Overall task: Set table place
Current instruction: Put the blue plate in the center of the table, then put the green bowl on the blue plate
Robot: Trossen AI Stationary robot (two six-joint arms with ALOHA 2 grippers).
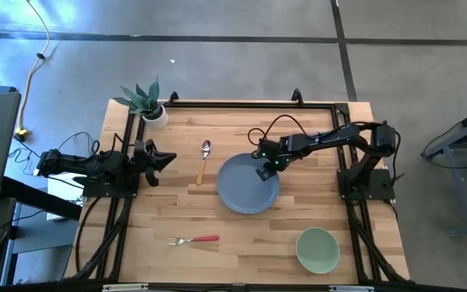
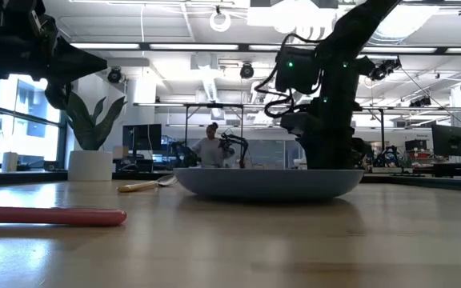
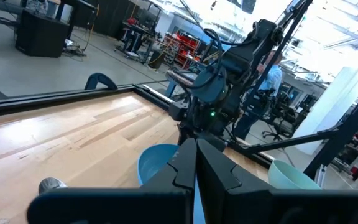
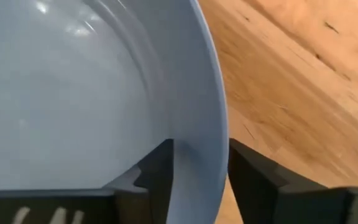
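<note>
The right end effector (image 1: 264,172) straddles the plate's rim, one finger inside and one outside, at mid-worktop. Just beside the plate lies a yellow-handled spoon (image 1: 203,161); a red-handled fork (image 1: 193,239) lies near the front edge, and a green bowl (image 1: 317,249) sits toward the front right corner. A potted plant (image 1: 147,103) stands at the back left corner. The left end effector (image 1: 164,157) hangs at the left edge, fingers closed, empty. The worktop (image 1: 323,203) is light planked wood in a black frame. Beyond it, an open workshop with a person (image 2: 210,147) standing.
</note>
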